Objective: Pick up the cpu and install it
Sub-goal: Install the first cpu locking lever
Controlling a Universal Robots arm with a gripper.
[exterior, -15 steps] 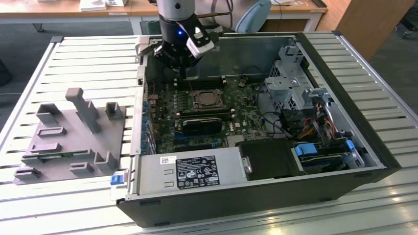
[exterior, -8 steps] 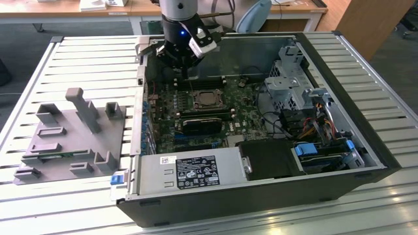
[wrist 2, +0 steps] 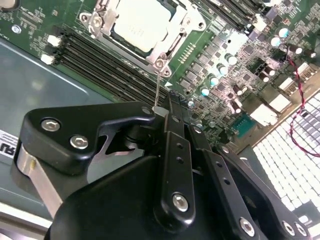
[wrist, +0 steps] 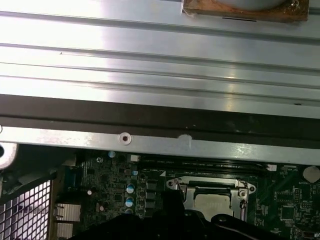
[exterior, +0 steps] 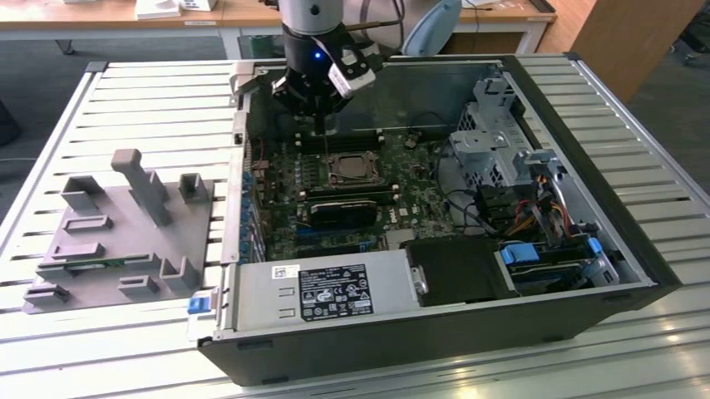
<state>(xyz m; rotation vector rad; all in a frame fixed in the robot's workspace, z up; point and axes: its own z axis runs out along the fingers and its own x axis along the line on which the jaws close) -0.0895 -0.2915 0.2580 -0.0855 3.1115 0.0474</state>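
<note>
The gripper hangs inside the open computer case, over the green motherboard, at the far end of the board from the power supply. In the second wrist view the gripper shows its black linkages folded tightly together, fingers meeting at a narrow point, so the jaws read as closed with nothing visible between them. A thin wire-like metal rod runs from the fingertip area up toward the corner of the socket frame.

And there is the cpu, silver-grey top up, lying flat inside the socket, just ahead of the jaw tips and not touched by them. In the exterior view the cpu sits in the middle of the board, just below and to the right of the jaws. The first wrist view catches the cpu under the metal frame, just beyond the black gripper body.

Well off to the jaws' side, outside the case, the grey fixture blocks stand on the slatted table.
</note>
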